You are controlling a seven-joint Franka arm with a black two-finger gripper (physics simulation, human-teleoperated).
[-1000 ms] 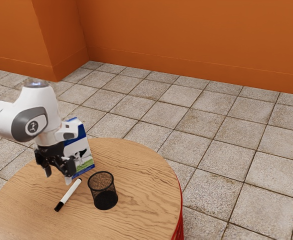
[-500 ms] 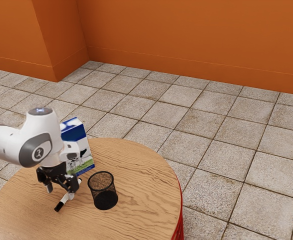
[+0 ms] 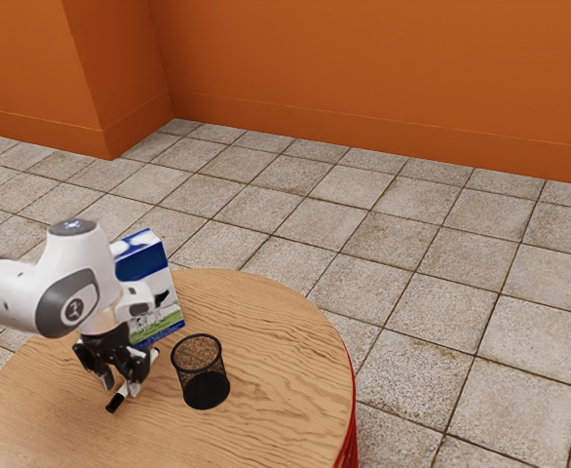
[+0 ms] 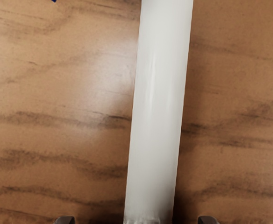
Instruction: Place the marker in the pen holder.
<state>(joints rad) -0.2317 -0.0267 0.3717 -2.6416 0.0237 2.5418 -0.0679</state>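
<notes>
**Straddling the marker [image 4: 159,112], claw [image 3: 122,386] apart, middle of the barrel hard to see**

Can see an orange wall [image 3: 363,78] in the exterior view, cropped above, and a tiled floor [image 3: 412,214], cut off at the side. Nearer, a round wooden worktop [image 3: 266,341], lower part lost beyond the frame. Have the white arm [image 3: 71,268] reaching in from the exterior view's left, rear end out of frame. Behind it, a blue-and-white carton [image 3: 167,304], standing upright, partly covered.

Holding the claw low over the worktop, open, one finger to each side of the marker; in the wrist view, fingertips [image 4: 208,220] barely in frame, with a gap on both sides of the barrel. Just beside, to the exterior view's right: the black mesh pen holder [image 3: 201,370], upright.

Find the marker lying on the worktop, outside the pen holder, middle hidden by the claw in the exterior view, both ends cropped in the wrist view. Smallest, the black cap [image 3: 117,401], poking out past the claw.
</notes>
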